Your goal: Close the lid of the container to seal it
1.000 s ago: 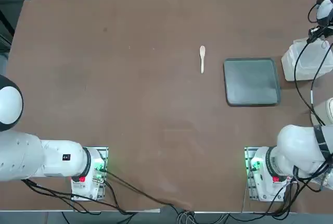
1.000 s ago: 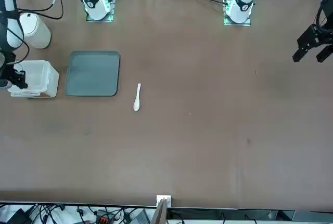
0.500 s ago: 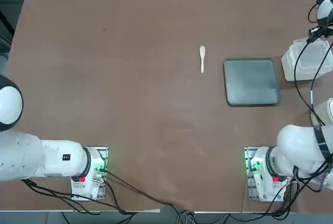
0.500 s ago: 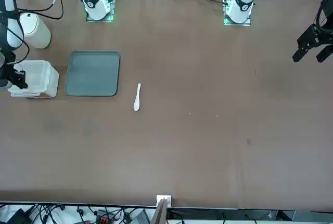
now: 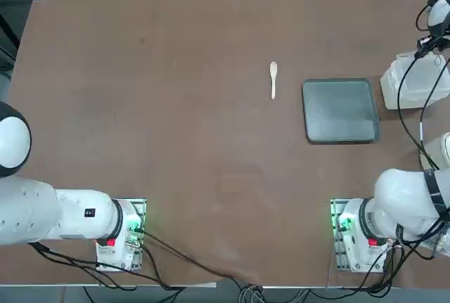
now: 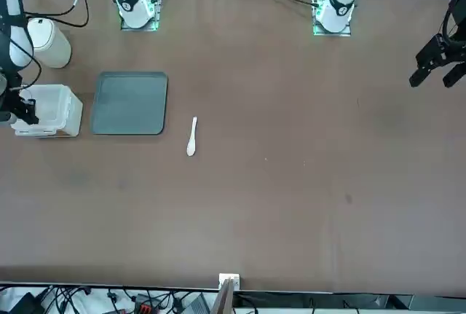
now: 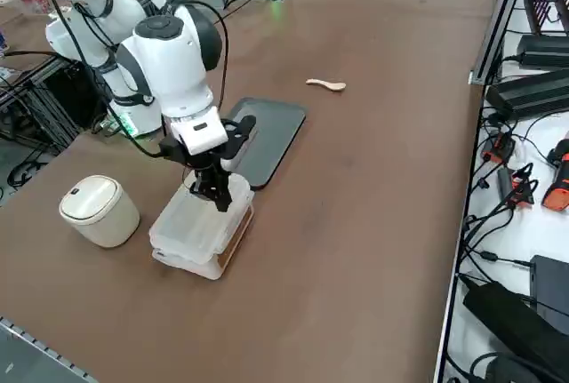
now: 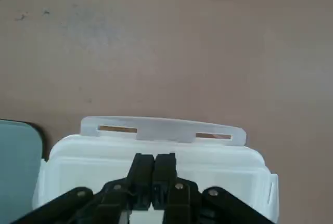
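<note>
The container (image 7: 197,257), a small translucent white box, stands at the table's right edge beside the grey tray. Its lid (image 7: 190,216) lies flat on top of it. In the right side view my right gripper (image 7: 217,198) points straight down, shut, with its tips above the lid near the edge closest to the tray. The right wrist view shows the two black fingertips (image 8: 141,165) pressed together above the lid (image 8: 218,162), with the lid's slotted tab (image 8: 162,129) just beyond them. From the front, the gripper (image 6: 30,112) sits over the container (image 6: 51,107).
A dark grey flat tray (image 5: 339,110) lies next to the container toward the table's middle. A small pale spoon (image 5: 273,78) lies past the tray. A round cream-white vessel (image 7: 98,210) stands near the container on the arm's base side.
</note>
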